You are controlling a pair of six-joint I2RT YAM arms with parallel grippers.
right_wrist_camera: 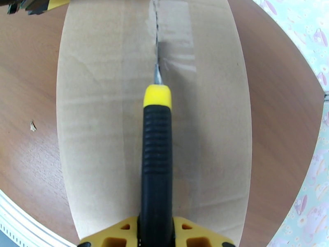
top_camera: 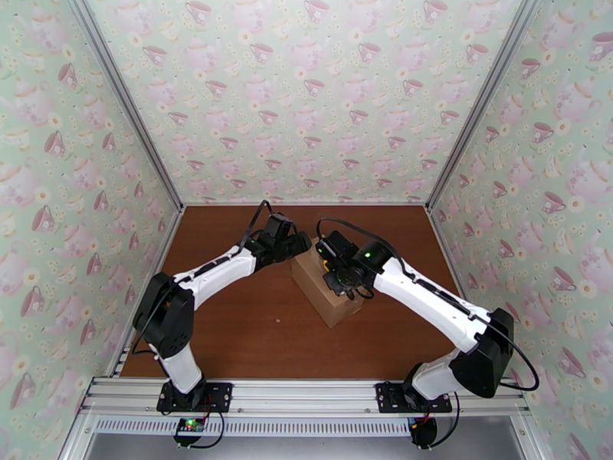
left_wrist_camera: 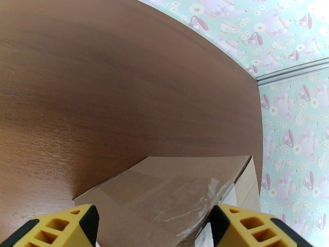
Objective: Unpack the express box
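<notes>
Wooden table (top_camera: 253, 316), and at its centre sits the express box (top_camera: 326, 297), flaps down, taped, contents hidden. The left gripper (left_wrist_camera: 154, 225) hangs over one end of the box, jaws spread wide. The right gripper (right_wrist_camera: 156, 231) clamps a black-handled knife (right_wrist_camera: 156, 161), its blade tip in the tape seam (right_wrist_camera: 156, 50).

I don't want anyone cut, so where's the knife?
The utility knife is in the right gripper, running up the middle of the right wrist view, blade tip on the taped seam of the express box.
</notes>
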